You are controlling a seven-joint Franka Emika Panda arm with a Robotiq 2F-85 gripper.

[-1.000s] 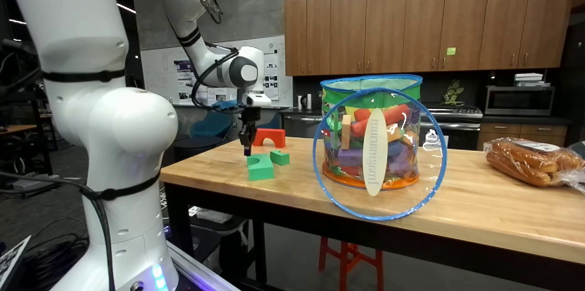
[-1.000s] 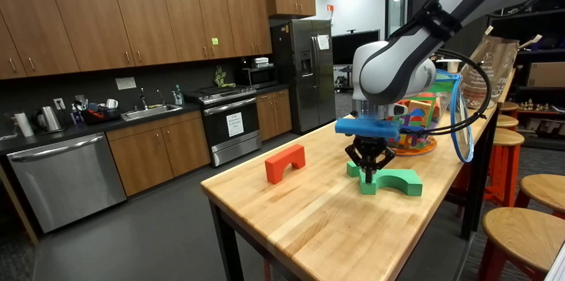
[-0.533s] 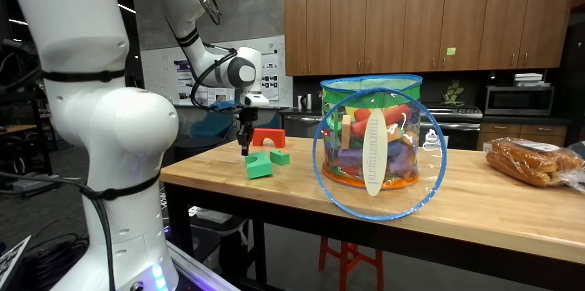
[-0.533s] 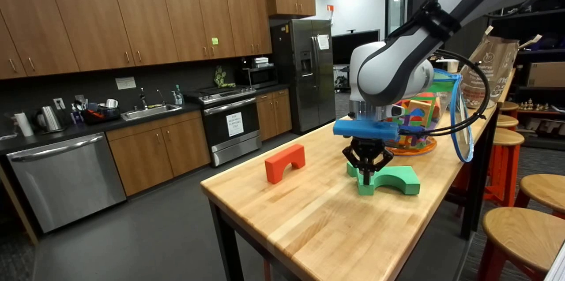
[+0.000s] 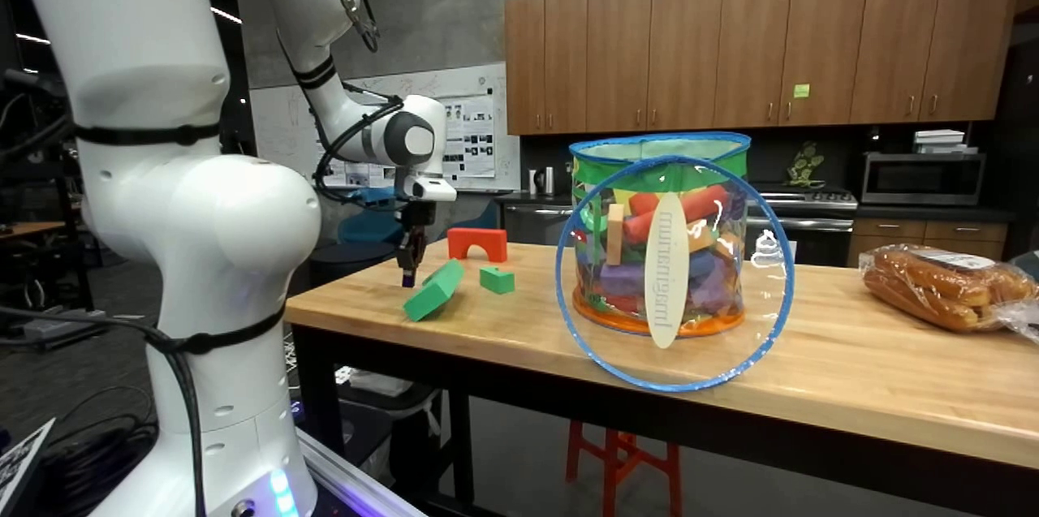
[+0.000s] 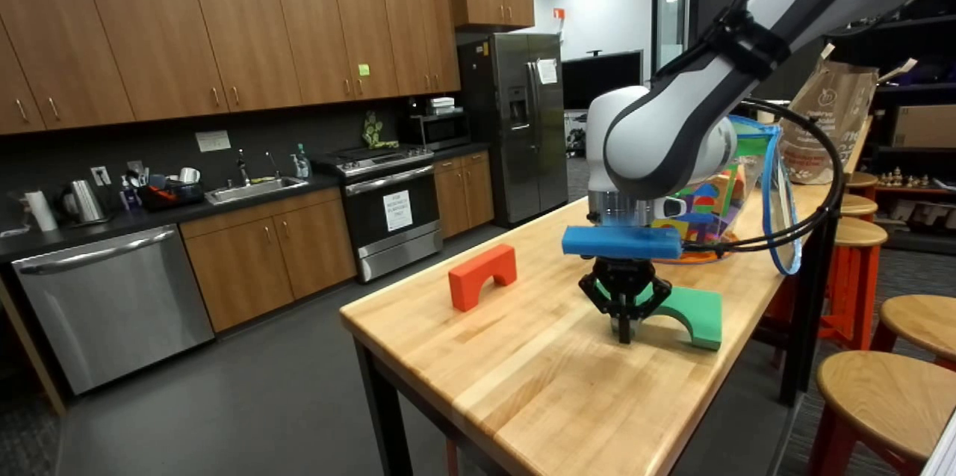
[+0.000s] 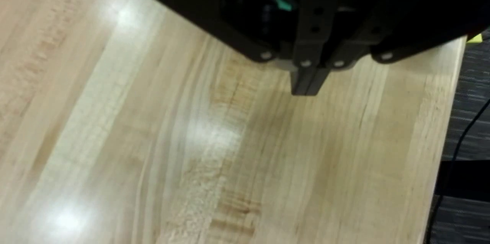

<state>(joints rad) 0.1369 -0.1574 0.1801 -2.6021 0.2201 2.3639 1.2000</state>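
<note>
My gripper (image 5: pixel 408 280) points down close to the table, seen also as the gripper (image 6: pixel 624 334) with its tips low over the wood. In the wrist view the gripper (image 7: pixel 305 91) is shut, its fingertips meeting with nothing between them. Right beside it a large green block (image 5: pixel 436 290) with a curved notch stands tilted, one end raised; it seems to lean on the gripper, though contact is partly hidden. The same green block (image 6: pixel 698 310) is partly covered by the gripper. A sliver of green (image 7: pixel 282 4) shows through the linkage. A small green block (image 5: pixel 497 280) lies nearby.
A red arch block (image 6: pixel 482 278) stands farther back on the wooden table (image 6: pixel 538 386). A clear bag (image 5: pixel 659 145) full of coloured blocks has its round blue-rimmed lid (image 5: pixel 791 273) hanging in front. Packaged bread (image 5: pixel 941 286) lies at the right. The table edge (image 7: pixel 446 152) is near the gripper.
The gripper has moved left in one exterior view and toward the camera in the other, going lower. The large green block has turned from flat to tilted. The red arch and small green block stayed.
</note>
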